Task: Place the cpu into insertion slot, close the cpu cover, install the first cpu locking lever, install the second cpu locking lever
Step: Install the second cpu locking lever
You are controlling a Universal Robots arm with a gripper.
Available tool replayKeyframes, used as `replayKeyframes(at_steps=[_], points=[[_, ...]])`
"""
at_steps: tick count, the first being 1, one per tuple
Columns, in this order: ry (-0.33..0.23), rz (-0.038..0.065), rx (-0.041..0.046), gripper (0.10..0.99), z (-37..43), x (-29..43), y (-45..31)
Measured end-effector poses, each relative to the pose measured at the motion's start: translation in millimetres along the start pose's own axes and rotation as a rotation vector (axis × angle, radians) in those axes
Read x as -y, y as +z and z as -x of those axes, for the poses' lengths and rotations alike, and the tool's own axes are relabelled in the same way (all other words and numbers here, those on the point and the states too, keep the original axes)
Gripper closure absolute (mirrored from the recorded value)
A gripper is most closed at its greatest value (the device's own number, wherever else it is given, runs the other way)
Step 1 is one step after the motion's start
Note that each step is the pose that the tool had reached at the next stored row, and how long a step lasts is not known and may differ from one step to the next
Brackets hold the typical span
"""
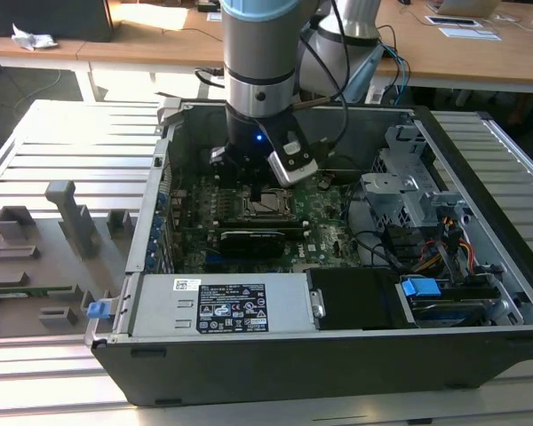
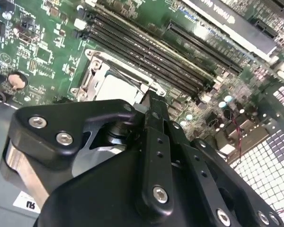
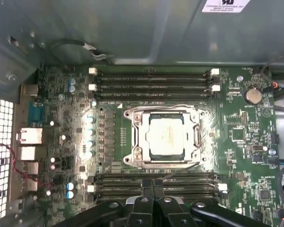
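1. Starting with the exterior view, the grey robot arm (image 1: 259,53) is seen reaching down into the open black computer case (image 1: 480,266), which rests on a slatted metal surface (image 1: 71,133). The gripper (image 1: 249,182) is held low over the green motherboard, just beside the square silver-rimmed insertion slot (image 1: 266,206).
2. In the second wrist view, the pale silvery square cpu (image 2: 116,90) is seen lying flat in the slot, framed by the thin silvery cpu cover (image 2: 95,75). The black fingers (image 2: 154,113) are pressed together and nothing is seen held between them.
3. In the first wrist view, the cpu (image 3: 166,137) is seated with its top facing up and the cover (image 3: 139,137) is lowered around it.
   - Being square, it has no marked long axis; its edges run parallel to the black memory slots (image 3: 151,80).
   - A thin wire locking lever (image 3: 180,171) slants from the socket's edge towards the clenched fingers (image 3: 143,194).
   - The lever stage is judged to be in hand, which calls for a firm, guided press under the catch.
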State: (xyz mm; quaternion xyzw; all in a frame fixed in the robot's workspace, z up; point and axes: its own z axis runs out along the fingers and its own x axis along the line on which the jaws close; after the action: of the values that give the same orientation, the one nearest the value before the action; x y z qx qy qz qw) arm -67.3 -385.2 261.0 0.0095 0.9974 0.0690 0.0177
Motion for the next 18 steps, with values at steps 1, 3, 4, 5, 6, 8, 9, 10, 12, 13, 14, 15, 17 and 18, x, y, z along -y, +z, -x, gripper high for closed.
replayKeyframes(at_steps=[1, 3, 4, 5, 6, 8, 9, 10, 12, 13, 14, 15, 17, 18], points=[[0.0, 0.002, -0.0001, 0.98, -0.1, 2.6, 1.6], [0.0, 0.004, -0.0001, 0.98, 0.1, 3.3, 5.1], [0.001, 0.005, 0.0, 0.98, 0.5, 3.7, 8.1], [0.002, 0.005, 0.0, 0.98, 0.5, 3.9, 9.9], [0.002, 0.005, -0.0001, 0.98, 0.4, 4.2, 11.8], [0.002, 0.005, 0.0, 0.98, -1.0, 4.9, 18.3], [0.003, 0.005, 0.0001, 0.98, -3.5, 4.6, 20.6], [0.003, 0.005, 0.0002, 0.98, -6.0, 4.5, 22.7], [0.004, 0.005, 0.0002, 0.98, -11.5, 4.4, 26.7], [0.004, 0.005, 0.0002, 0.98, -16.4, 4.5, 30.3], [0.004, 0.005, 0.0002, 0.98, -20.1, 4.8, 33.4], [0.004, 0.005, 0.0002, 0.98, -23.2, 5.2, 36.2], [0.004, 0.005, 0.0003, 0.98, -25.5, 5.7, 39.6], [0.004, 0.005, 0.0002, 0.98, -26.1, 6.1, 42.4]])
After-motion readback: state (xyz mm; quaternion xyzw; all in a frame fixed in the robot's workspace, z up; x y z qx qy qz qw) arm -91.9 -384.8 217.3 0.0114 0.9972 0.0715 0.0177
